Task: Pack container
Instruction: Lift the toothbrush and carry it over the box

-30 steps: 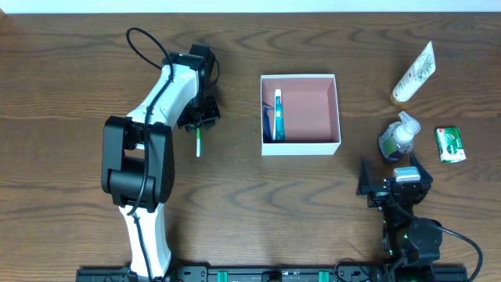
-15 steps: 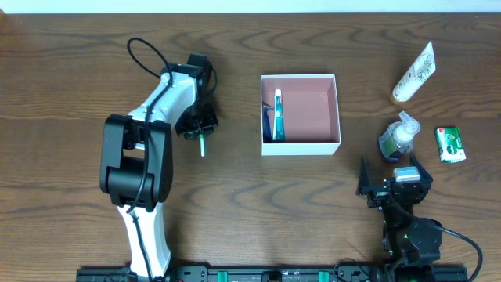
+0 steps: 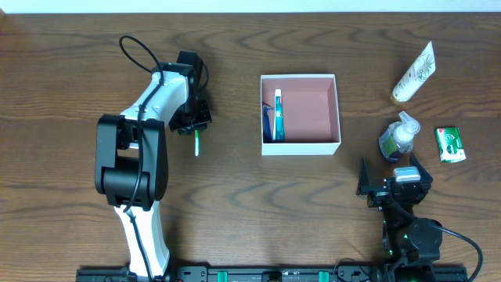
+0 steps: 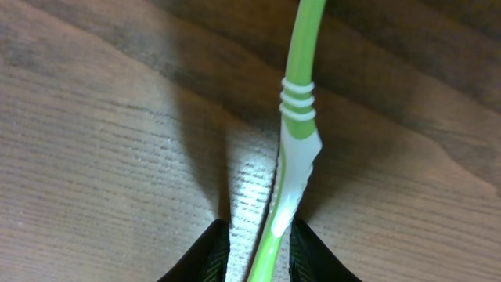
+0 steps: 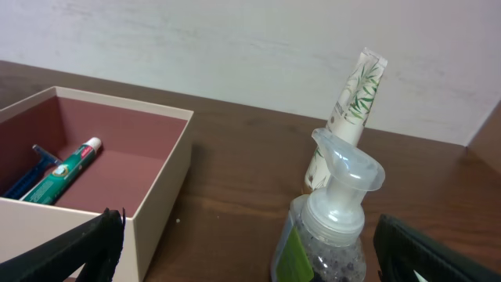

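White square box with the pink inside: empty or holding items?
Partly filled. The white box holds a teal toothpaste tube and a blue razor by its left wall; remaining pink floor is bare.

We see open tabletop (image 3: 235, 196) between the left arm (image 3: 133, 157) and the container (image 3: 301, 147); a pump bottle (image 3: 398, 137), tube (image 3: 415, 72) and green packet (image 3: 450, 144) crowd its right side.

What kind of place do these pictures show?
Probably a lab bench for robot packing trials: a wooden table, a left arm and a right arm based at its edge, and toiletries like a pump bottle near the white container.
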You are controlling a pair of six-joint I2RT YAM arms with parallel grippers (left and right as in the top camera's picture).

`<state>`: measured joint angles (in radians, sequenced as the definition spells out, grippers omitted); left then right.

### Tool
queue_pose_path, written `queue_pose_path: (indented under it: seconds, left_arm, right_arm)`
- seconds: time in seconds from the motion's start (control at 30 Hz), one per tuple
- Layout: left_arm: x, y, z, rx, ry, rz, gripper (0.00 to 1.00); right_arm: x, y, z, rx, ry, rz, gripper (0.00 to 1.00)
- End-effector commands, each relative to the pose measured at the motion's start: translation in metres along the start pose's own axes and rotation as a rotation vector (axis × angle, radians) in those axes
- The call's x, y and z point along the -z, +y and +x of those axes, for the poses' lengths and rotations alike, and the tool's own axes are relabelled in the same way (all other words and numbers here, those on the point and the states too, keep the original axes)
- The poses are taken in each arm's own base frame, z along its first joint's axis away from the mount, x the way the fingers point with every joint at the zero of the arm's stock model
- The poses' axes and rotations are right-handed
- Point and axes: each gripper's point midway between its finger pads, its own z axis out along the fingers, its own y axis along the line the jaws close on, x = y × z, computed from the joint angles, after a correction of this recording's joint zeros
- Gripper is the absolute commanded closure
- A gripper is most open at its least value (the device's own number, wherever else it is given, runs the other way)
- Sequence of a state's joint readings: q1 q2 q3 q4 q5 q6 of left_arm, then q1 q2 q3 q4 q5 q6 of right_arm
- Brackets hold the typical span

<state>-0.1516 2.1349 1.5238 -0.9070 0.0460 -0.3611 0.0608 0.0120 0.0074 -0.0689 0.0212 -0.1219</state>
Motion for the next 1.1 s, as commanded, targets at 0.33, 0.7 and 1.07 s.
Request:
queue_pose_path:
  seconds: [0.33, 0.7, 1.07]
  left_arm:
    - [-0.013, -0.002, 0.002, -0.022, 0.034, 0.017, 0.73]
    - [-0.01, -0.008, 0.0, -0.022, 0.032, 0.047, 0.94]
    - [0.099, -0.043, -0.058, -0.088, -0.224, 0.202, 0.94]
  right_arm:
    - [0.0, -0.002, 0.001, 0.013, 0.0, 0.007, 0.01]
    - [0.0, -0.002, 0.001, 0.013, 0.0, 0.007, 0.01]
    - [0.0, -0.002, 0.001, 0.013, 0.0, 0.007, 0.01]
